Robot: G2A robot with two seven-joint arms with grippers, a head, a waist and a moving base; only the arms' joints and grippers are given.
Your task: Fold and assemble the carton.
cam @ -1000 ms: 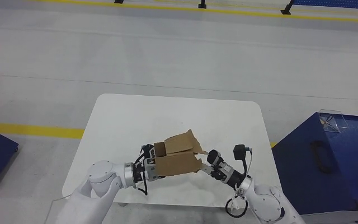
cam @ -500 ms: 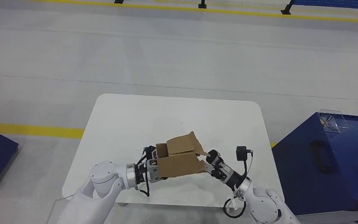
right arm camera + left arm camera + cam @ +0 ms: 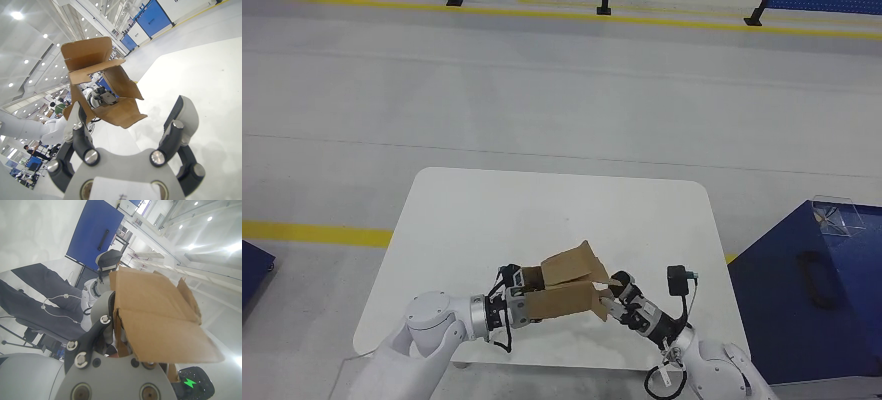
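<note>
Aloft in left end effector [image 3: 524, 303], carton [image 3: 568, 284].

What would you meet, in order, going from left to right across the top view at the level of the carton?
left gripper → carton → right gripper → blue cabinet

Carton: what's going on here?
Both arms are working a brown carton over the near edge of the white table. The left gripper is clamped on one end. The right gripper is open at the other end, one finger against a flap. The carton is a partly opened tube, end flaps loose, not yet assembled.
</note>
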